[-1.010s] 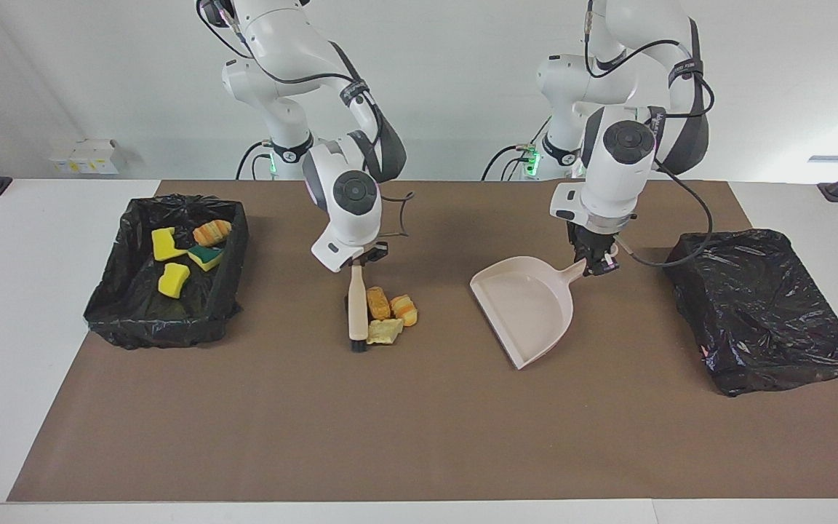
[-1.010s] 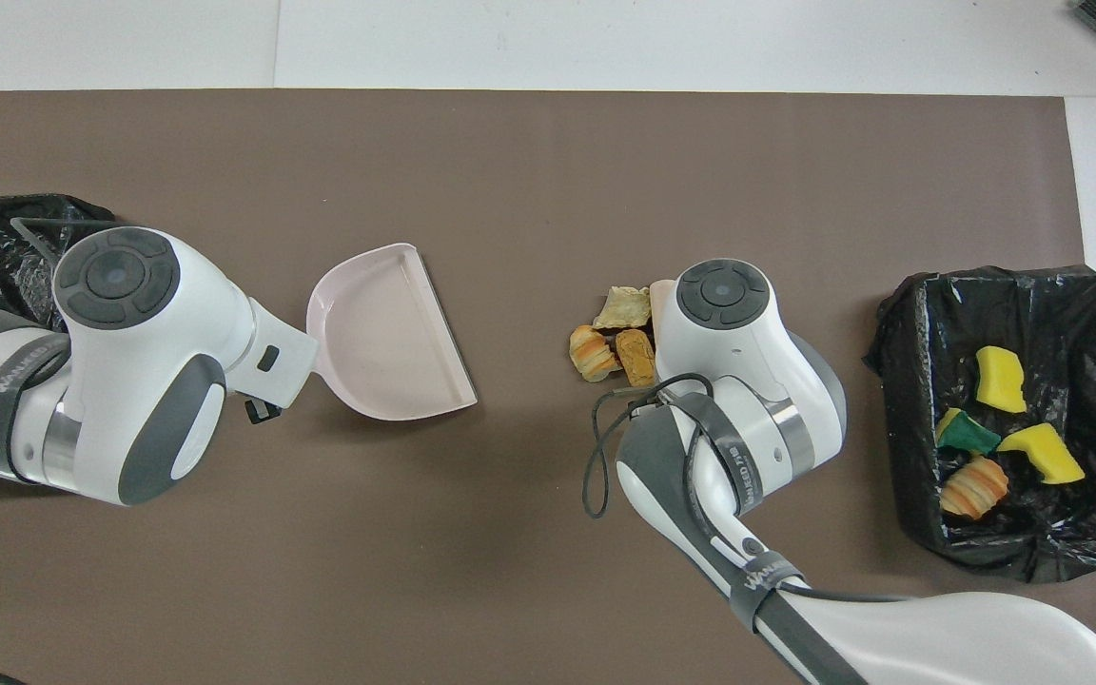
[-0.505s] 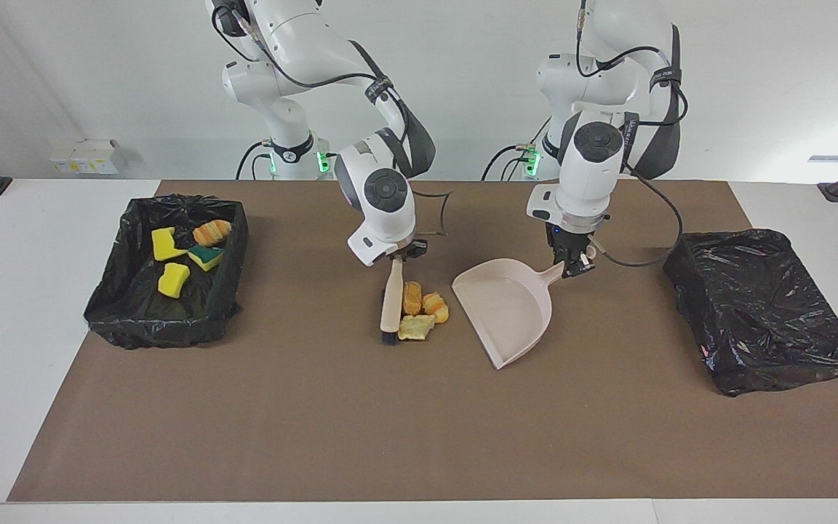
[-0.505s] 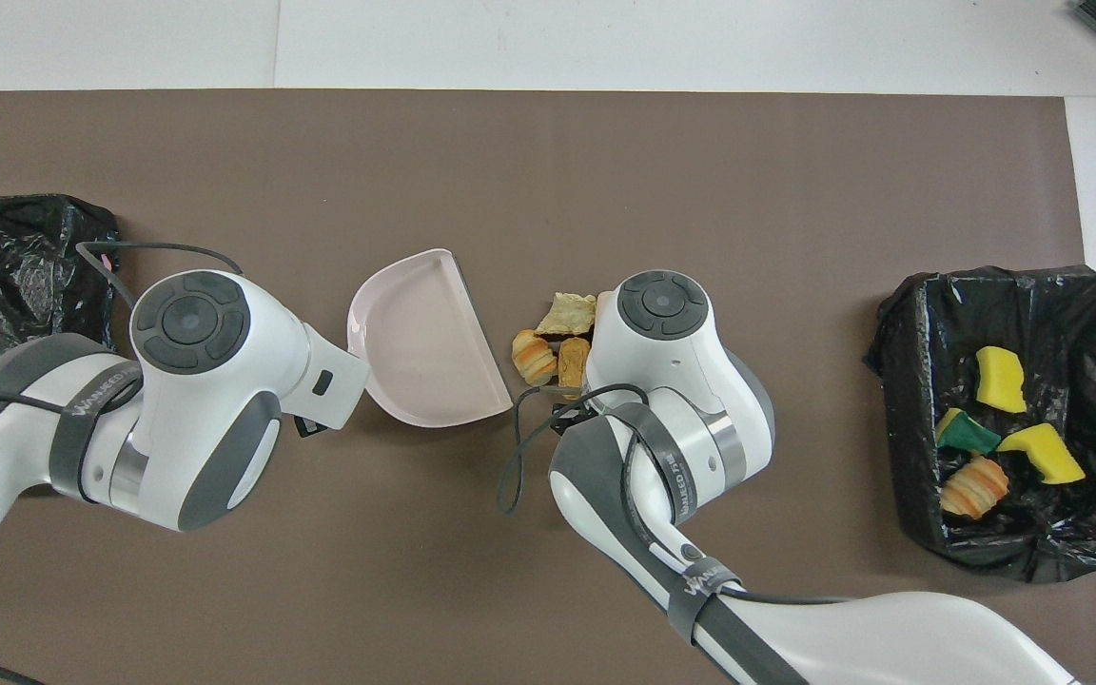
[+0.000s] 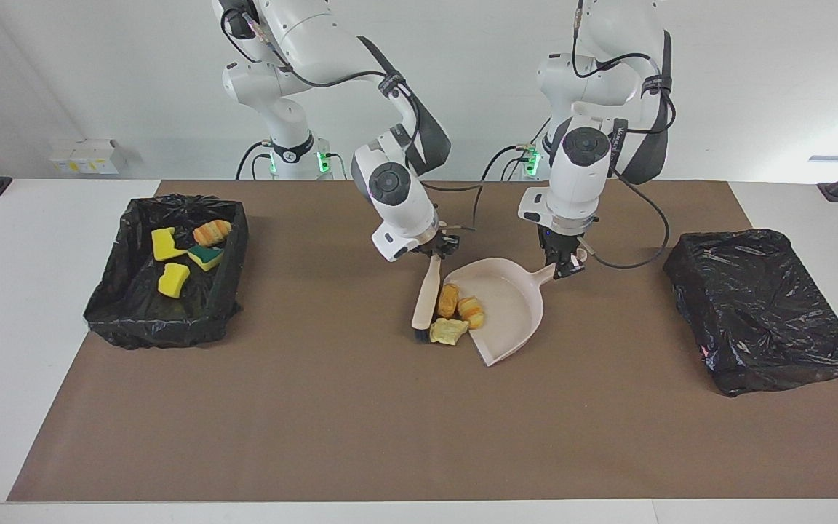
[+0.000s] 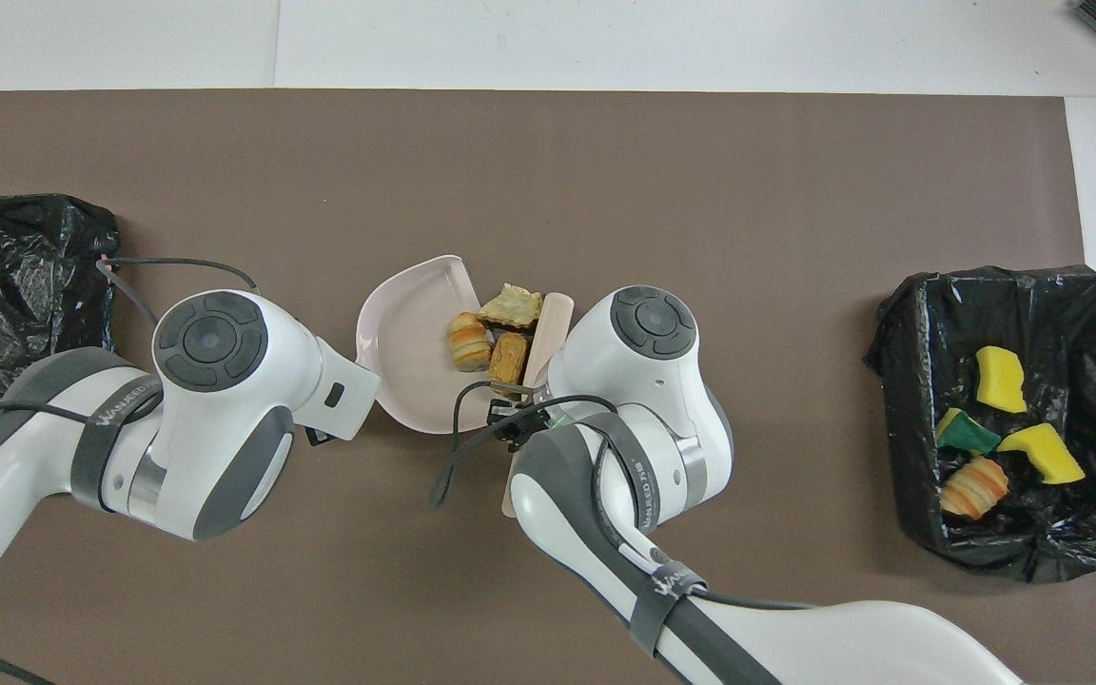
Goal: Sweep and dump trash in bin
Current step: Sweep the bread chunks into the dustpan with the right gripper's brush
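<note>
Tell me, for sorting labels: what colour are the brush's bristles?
Black, on the brush; the facing view shows it best.

Both claws low mid-table: left claw [image 5: 563,268], right claw [image 5: 435,252].

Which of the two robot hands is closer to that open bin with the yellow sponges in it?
The right gripper, holding the brush mid-table, is closer to the open bin. The left gripper holds the dustpan handle, toward the left arm's end.

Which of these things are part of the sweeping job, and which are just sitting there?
In the job:
- three foam chunks at the dustpan mouth
- brush, held by the right gripper
- dustpan, held by the left gripper
- open bin holding four chunks

Lying about:
- crumpled black bag
- white boxes
</note>
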Tool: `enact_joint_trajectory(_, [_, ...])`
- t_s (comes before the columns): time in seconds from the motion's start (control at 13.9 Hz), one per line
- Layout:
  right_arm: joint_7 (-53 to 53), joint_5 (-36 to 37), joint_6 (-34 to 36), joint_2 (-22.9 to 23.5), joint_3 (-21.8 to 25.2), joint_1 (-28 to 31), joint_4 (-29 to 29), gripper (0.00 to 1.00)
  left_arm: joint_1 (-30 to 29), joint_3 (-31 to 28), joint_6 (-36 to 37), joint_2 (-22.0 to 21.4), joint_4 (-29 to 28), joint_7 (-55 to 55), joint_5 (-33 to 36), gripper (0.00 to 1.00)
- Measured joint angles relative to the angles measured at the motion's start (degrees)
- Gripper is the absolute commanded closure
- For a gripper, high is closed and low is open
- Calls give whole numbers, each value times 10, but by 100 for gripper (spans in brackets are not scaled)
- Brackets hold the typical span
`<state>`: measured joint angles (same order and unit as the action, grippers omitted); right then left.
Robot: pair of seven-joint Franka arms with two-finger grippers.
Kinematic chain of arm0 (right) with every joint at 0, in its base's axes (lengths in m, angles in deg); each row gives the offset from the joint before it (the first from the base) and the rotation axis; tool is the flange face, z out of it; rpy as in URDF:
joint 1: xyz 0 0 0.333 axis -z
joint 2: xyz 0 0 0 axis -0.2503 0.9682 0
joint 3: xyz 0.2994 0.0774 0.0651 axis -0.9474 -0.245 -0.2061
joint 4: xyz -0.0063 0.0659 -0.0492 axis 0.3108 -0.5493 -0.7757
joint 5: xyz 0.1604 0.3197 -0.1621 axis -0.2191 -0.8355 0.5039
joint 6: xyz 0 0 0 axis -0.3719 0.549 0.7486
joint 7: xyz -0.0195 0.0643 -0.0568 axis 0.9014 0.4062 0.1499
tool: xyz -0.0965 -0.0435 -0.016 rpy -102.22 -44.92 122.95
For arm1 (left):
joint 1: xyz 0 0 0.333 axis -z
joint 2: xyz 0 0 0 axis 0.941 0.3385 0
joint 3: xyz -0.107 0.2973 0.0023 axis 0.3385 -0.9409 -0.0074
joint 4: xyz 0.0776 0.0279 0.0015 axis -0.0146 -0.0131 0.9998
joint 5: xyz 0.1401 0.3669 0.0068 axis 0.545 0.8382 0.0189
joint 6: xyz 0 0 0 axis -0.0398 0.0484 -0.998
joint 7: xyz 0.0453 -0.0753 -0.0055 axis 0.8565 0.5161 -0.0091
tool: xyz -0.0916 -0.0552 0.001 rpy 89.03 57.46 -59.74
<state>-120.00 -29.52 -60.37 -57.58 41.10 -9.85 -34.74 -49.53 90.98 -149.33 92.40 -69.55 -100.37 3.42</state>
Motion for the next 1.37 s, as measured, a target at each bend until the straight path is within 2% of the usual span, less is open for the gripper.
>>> enact_joint_trajectory(0.36, [50, -149, -50, 4, -7, -11, 5, 100, 0, -1, -2, 0, 0, 3, -1, 100])
enact_joint_trajectory(0.65, [46, -169, -47, -14, -9, -20, 21, 100, 0, -2, -21, 0, -1, 8, -28, 100])
enact_joint_trajectory(0.79, [37, -169, -2, -45, -6, -14, 23, 100, -1, -5, -23, 0, -1, 14, -39, 100])
enact_joint_trajectory(0.87, [37, -161, 23, -59, -2, -8, 23, 100, -1, -6, -24, 0, -2, 21, -40, 100])
enact_joint_trajectory(1.01, [37, -102, 52, -71, 0, 12, 22, 100, -1, -6, -24, 0, -2, 34, -41, 100])
enact_joint_trajectory(1.23, [37, -2, 72, -67, 0, 28, 17, 100, -1, -6, -23, 0, -5, 48, -41, 100])
enact_joint_trajectory(1.37, [37, 38, 73, -56, 0, 30, 15, 100, -1, -6, -22, 0, -8, 65, -41, 100])
